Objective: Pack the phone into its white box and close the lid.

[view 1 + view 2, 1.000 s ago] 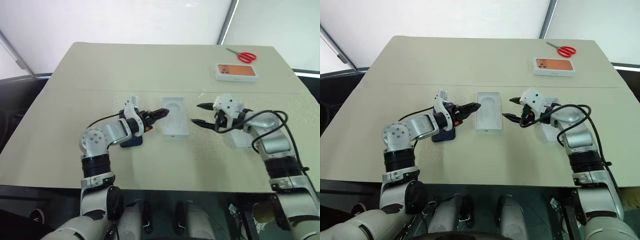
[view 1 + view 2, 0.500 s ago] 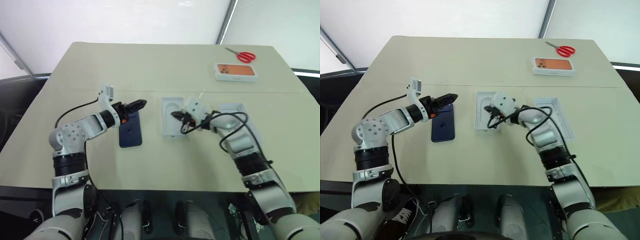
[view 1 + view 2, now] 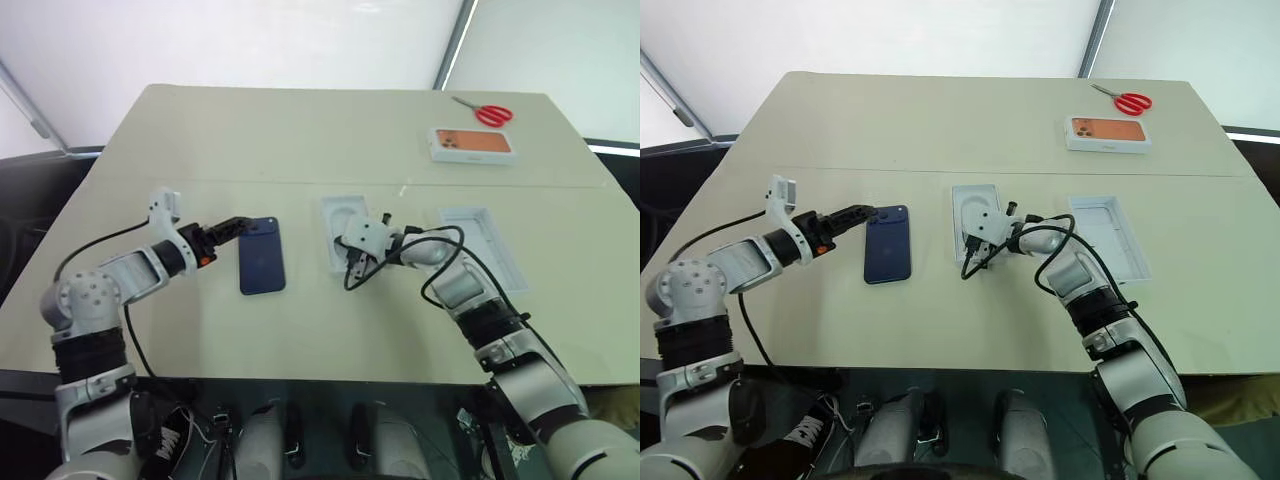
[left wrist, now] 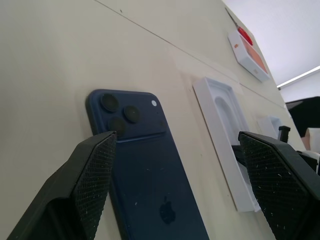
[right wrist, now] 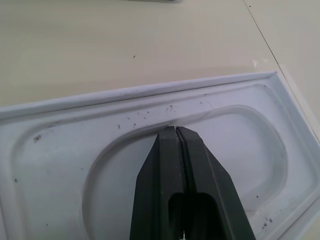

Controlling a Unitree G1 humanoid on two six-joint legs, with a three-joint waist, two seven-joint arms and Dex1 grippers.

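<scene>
The dark navy phone (image 3: 262,256) lies back-up on the beige table, camera cluster at its far end. My left gripper (image 3: 238,224) hovers just left of that far end, open, with the phone (image 4: 150,175) lying between and beyond its wide fingers, untouched. In the middle sits a white insert with an oval recess (image 3: 338,214); its thick white sides look like the white box beneath, whose floor is hidden. My right gripper (image 5: 175,129) is shut on nothing, its tips right at the rim of the recess. The lid (image 3: 485,240) rests inner face up to the right.
A white box printed with an orange phone (image 3: 473,143) and red scissors (image 3: 486,112) lie at the far right corner. The table's near edge runs just below my arms. My right arm's cable loops over the near end of the insert.
My left arm swung left off the phone, leaving it mostly uncovered. My right gripper shut and moved left from the lid to the insert, dropping lower.
</scene>
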